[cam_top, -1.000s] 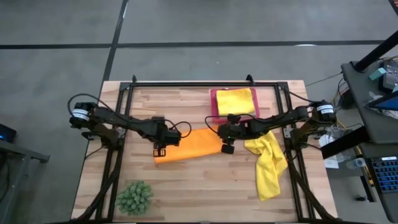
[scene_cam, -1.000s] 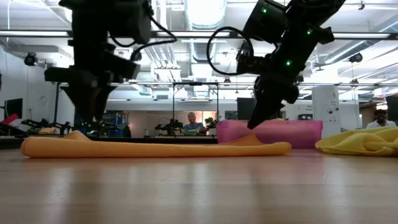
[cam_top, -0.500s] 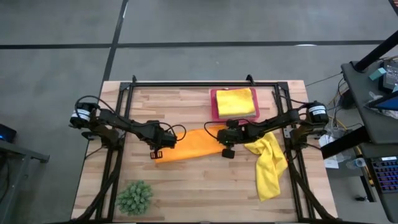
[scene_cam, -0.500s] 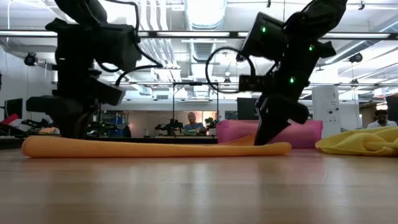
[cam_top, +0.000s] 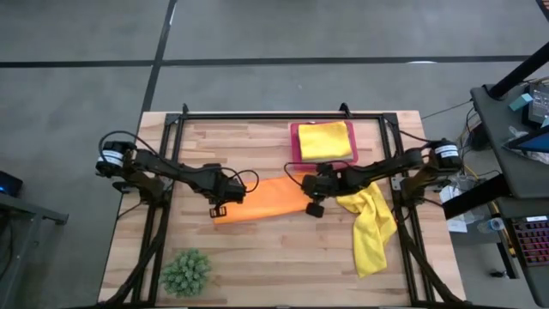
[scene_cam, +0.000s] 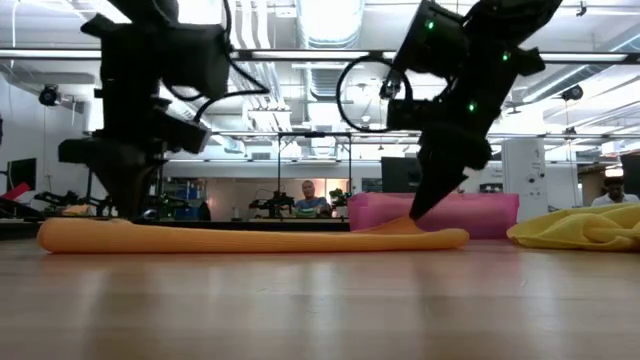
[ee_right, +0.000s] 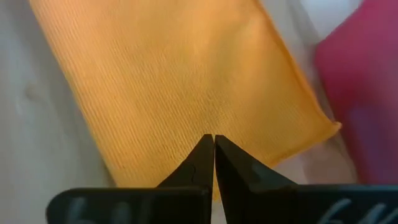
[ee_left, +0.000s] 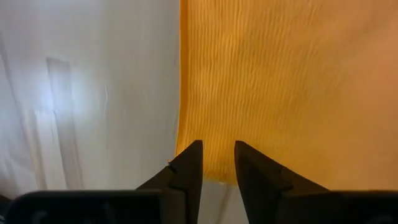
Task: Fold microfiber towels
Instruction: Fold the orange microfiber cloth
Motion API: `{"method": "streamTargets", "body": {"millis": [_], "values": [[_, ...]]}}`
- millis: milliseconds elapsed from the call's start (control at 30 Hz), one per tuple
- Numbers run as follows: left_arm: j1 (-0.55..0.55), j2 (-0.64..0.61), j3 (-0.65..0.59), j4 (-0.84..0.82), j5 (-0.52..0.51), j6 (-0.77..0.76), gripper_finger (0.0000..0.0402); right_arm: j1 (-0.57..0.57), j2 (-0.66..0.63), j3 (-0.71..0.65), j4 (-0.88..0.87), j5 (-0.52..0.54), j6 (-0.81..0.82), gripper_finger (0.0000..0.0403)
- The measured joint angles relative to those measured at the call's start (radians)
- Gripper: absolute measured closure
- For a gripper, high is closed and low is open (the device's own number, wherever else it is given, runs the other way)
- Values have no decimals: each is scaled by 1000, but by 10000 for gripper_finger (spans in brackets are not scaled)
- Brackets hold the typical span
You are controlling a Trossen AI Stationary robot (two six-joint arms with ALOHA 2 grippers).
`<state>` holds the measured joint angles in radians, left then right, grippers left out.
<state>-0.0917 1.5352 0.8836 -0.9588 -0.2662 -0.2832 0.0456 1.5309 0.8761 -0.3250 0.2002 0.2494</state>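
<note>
An orange towel (cam_top: 262, 199) lies as a long flat strip on the table, between my two grippers. My left gripper (ee_left: 217, 160) points down at its left end, the fingers close together just above the cloth. My right gripper (ee_right: 214, 144) is shut at the towel's right end, slanting down. A yellow towel (cam_top: 371, 225) lies crumpled at the right. Another yellow towel (cam_top: 324, 140) lies folded on the pink tray (cam_top: 296, 146). My left gripper has the orange towel's left end (ee_left: 217, 177) below its two fingers, which come from above. The towel lies flat on the table. My right gripper's shut fingertips meet the towel's right end (ee_right: 214, 127), slanting down from the right. There the cloth rises in a small peak (scene_cam: 405, 224); the rest lies flat. One layer or several, I cannot tell.
A spiky green plant ball (cam_top: 185, 272) sits at the near left corner. The pink tray stands at the far edge, right behind the orange towel's right end. The arms' black frame (cam_top: 257, 114) runs along the far and side edges.
My left gripper has come down over the orange towel's left end. My right gripper dipped to the towel's right end and has come up a little. The towel stays flat where it was.
</note>
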Motion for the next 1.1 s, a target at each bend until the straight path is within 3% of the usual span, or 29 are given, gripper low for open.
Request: {"method": "streamTargets", "body": {"millis": [267, 567, 833, 1100], "values": [[-34, 0, 44, 62, 0, -47, 325, -27, -75, 0, -102, -74, 266, 360], [-95, 0, 44, 177, 0, -97, 325, -31, -87, -25, -93, -19, 495, 232], [-110, 5, 26, 261, 0, -104, 325, -34, -58, -58, -9, 28, 562, 141], [-112, 5, -23, 306, 0, -130, 325, -41, -10, -72, 31, 29, 571, 111]]}}
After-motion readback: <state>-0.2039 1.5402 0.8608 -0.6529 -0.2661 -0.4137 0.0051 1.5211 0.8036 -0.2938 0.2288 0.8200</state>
